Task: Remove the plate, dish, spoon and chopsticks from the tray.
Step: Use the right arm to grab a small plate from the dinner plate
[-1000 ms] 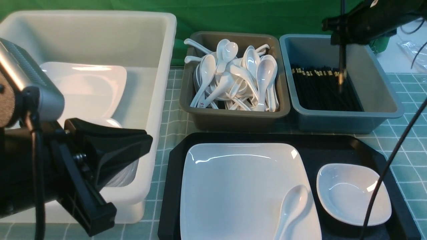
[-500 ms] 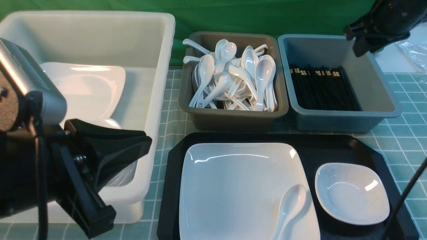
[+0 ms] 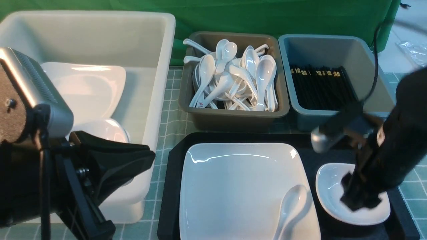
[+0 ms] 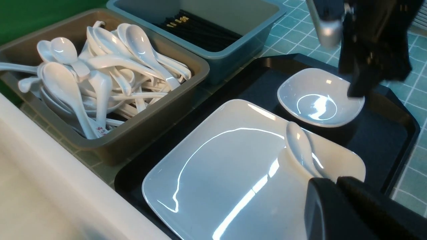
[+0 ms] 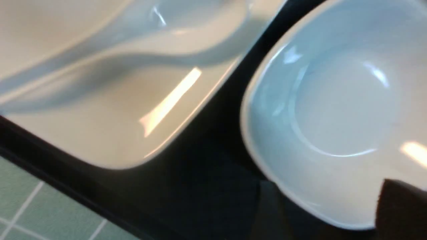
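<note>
Tray [image 3: 171, 186] with chopsticks [image 3: 322, 88] apparently binned, but plate [image 3: 233, 186], spoon [image 3: 293, 201] and dish [image 3: 328, 190] left, under empty grippers: left gripper [image 4: 335, 181] closed, right gripper [image 5: 328, 190] spread apart.

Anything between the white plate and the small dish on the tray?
No object, just a bare strip of the black tray between plate and dish. The right wrist view shows it.

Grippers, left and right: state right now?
Left gripper: closed, nothing held.
Right gripper: open at the dish, not gripping it; contact can't be told.
</note>
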Tool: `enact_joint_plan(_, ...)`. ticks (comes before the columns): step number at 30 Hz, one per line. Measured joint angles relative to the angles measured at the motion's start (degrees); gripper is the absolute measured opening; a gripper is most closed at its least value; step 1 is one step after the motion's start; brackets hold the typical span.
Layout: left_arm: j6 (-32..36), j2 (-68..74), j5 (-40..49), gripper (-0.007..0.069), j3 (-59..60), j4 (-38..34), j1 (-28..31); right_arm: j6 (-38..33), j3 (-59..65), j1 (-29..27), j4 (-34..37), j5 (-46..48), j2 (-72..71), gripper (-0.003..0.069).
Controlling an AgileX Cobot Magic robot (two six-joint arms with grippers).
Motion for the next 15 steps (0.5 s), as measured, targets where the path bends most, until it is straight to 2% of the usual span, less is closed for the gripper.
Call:
enact_joint_plan(5,0.0,0.0,0.1,0.0017,0.0,-0.1,0.0,-1.2,5.2,0.2,1.1,-7.1,1.6,0.0513)
enact_joint_plan(10,0.0,0.0,0.2,0.0017,0.0,-0.1,0.0,-2.4,5.6,0.4,1.3,-10.7,2.3,0.0517)
enact_joint_plan(15,0.0,0.0,0.2,0.0017,0.0,-0.2,0.0,-6.6,5.6,0.5,1.4,-13.9,4.6,0.0517)
